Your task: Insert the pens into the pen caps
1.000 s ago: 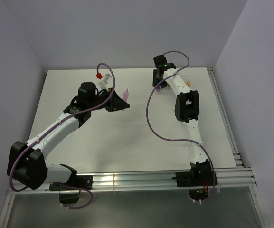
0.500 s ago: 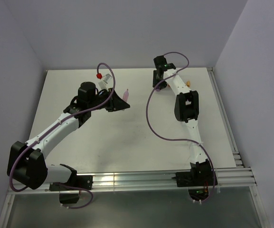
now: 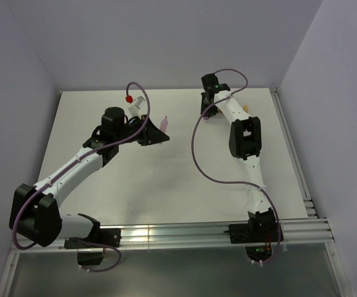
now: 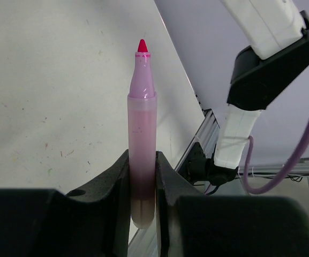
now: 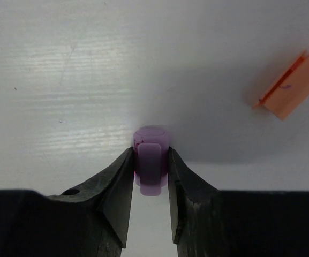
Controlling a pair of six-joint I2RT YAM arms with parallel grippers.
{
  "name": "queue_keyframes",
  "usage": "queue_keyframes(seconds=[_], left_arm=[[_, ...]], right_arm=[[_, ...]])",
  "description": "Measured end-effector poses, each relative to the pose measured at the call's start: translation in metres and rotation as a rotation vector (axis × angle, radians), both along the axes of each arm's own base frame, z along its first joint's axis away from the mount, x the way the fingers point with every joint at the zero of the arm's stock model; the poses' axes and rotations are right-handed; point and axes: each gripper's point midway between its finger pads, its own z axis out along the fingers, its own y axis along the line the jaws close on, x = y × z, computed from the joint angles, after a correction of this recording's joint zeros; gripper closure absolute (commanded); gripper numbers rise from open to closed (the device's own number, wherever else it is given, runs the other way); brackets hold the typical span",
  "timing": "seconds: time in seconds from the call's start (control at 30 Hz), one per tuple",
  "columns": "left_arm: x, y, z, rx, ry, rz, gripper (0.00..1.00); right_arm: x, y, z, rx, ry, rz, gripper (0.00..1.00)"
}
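Note:
My left gripper is shut on a pale pink pen, which stands between the jaws with its red tip pointing away. In the top view this pen sticks out of the left gripper over the table's middle back. My right gripper is shut on a purple cap, which rests against the table. In the top view the right gripper is at the back of the table with the purple cap just showing. An orange cap lies to the right of it.
The orange cap also shows in the top view, beside the right arm. A small white piece with a red end is part of the left arm's wrist. The table has a metal rail along its right edge, and walls close the back and sides.
The right wrist has shifted slightly at the back of the table. The left arm and its pen have not moved.

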Motion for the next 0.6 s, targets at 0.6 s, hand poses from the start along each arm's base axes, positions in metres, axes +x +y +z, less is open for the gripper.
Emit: queue_keyframes(seconds=[0.6], left_arm=[[-0.002, -0.020, -0.021, 0.001, 0.029, -0.001, 1.00]], right_arm=[[-0.085, 0.020, 0.162, 0.328, -0.254, -0.076, 1.00]])
